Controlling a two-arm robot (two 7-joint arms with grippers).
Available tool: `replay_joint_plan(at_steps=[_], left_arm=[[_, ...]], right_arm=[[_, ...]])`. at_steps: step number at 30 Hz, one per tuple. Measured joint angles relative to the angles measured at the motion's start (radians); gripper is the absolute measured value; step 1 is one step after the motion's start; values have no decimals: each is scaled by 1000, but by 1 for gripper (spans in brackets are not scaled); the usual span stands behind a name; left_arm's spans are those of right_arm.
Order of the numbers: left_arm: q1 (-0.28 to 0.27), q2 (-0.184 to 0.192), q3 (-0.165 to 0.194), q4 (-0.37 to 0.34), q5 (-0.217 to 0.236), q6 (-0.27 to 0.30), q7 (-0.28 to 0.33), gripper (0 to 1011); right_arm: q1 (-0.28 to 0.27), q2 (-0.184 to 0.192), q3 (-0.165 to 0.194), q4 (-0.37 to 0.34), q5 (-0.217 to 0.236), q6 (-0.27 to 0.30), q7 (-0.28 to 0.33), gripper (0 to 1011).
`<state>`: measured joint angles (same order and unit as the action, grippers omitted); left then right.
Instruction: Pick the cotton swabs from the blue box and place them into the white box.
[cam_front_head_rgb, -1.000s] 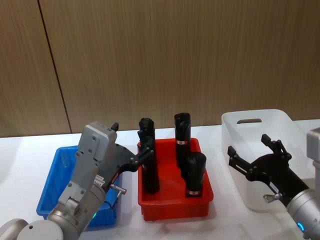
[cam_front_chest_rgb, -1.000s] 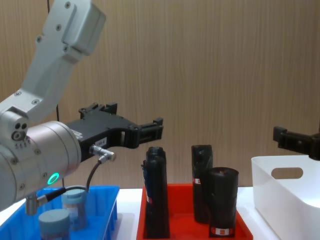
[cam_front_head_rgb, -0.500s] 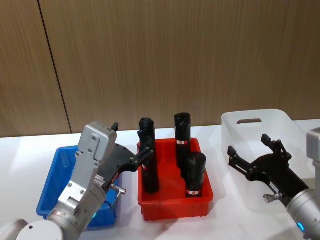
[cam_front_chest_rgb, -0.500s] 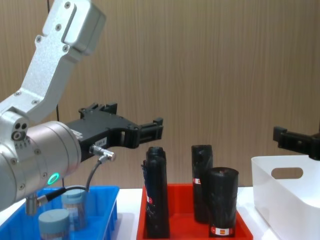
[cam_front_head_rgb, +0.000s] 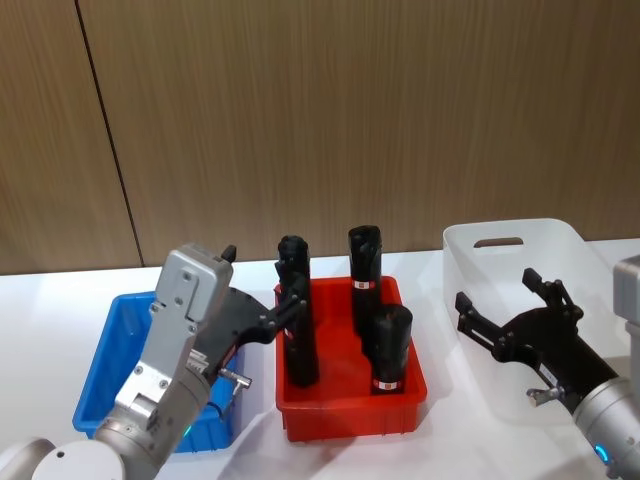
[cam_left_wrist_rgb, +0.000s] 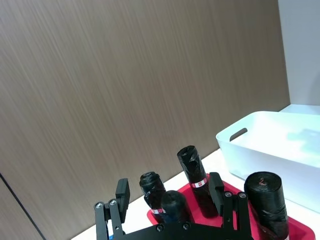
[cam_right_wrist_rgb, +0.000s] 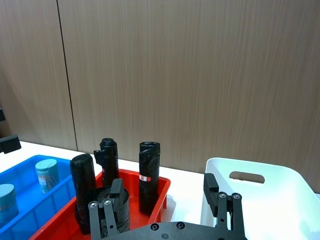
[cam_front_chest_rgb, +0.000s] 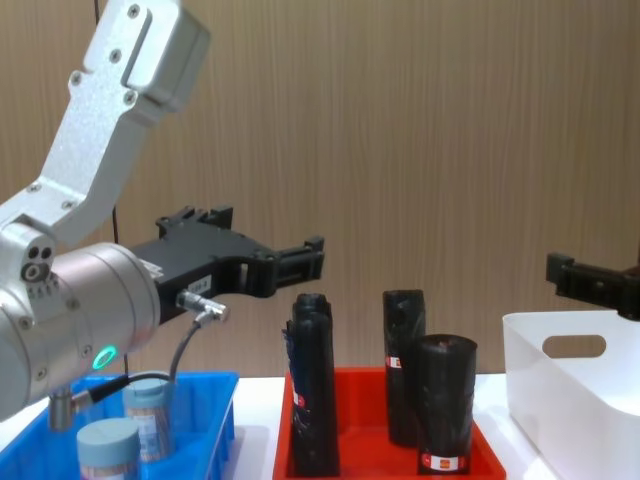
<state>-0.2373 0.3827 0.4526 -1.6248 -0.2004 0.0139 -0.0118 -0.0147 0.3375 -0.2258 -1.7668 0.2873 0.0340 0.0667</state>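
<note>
Left gripper hangs spread and empty, cotton swabs below-left in the blue box; right gripper spread by white box

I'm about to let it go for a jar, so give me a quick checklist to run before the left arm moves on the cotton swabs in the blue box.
1. Left claw open and empty: ok.
2. Cotton swabs upright in the blue box: ok, two jars.
3. Left claw lined up over a jar: not ok; it hangs high, fingertips toward the red tray.
4. Black rolls clear of its descent: cannot tell; the nearest stands close to one fingertip.
5. White box has room: ok, bare floor shows.
6. Right claw out of the drop path: cannot tell; it hangs open at the white box's near side.
</note>
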Motion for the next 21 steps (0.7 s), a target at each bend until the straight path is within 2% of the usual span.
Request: replay_joint_plan(at_steps=[11,21], left_arm=[[-3,15,-24,15,-19,16,10,1004],[8,30,-55,16,-70,79,88,1004]], right_arm=[[0,0,0,0,0,0,0,1001],[0,0,0,0,0,0,0,1002]])
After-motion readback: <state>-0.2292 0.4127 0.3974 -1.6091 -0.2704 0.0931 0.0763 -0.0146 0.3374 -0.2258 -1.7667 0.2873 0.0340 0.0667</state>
